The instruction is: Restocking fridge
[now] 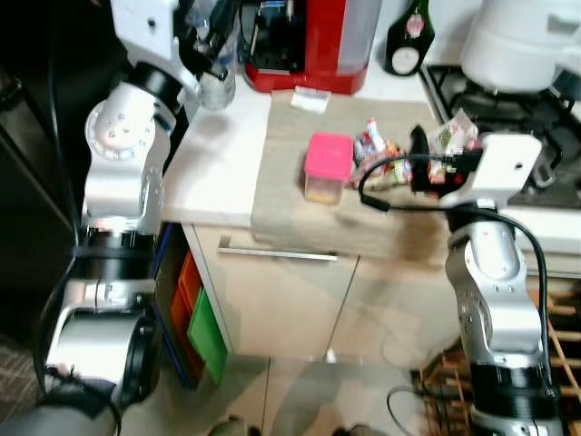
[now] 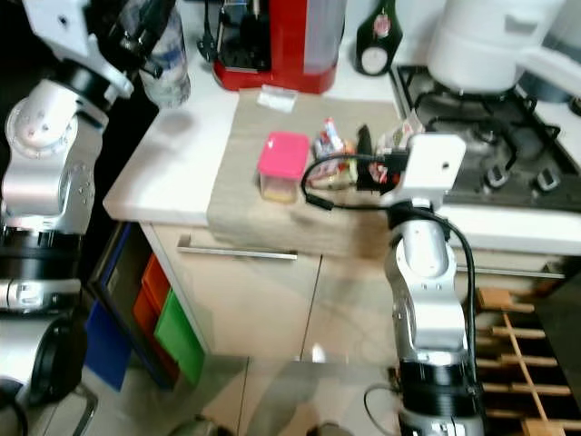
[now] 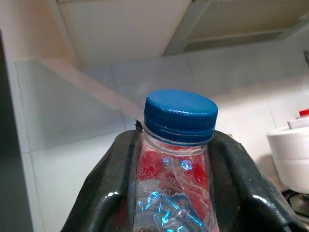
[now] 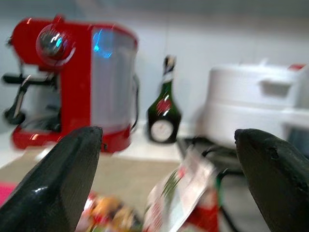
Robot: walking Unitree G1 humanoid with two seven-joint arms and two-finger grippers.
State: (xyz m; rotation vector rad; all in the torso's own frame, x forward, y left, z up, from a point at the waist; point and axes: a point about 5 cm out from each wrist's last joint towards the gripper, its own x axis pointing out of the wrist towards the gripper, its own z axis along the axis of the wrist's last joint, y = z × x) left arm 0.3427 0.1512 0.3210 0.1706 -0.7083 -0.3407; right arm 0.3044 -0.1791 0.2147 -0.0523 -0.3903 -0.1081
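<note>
While my left gripper (image 3: 176,193) clamps the water bottle (image 3: 176,159) below its cap at 11 o'clock, I bring my wide-open right gripper (image 4: 169,145) squarely over the snack packets (image 1: 386,154) at 2 o'clock, then pinch 1 packet.

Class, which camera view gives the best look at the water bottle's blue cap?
The left wrist view: the blue cap sits close and sharp above the left claw, which grips the water bottle. In both eye views the bottle appears small, its cap hidden by the arm.
</note>
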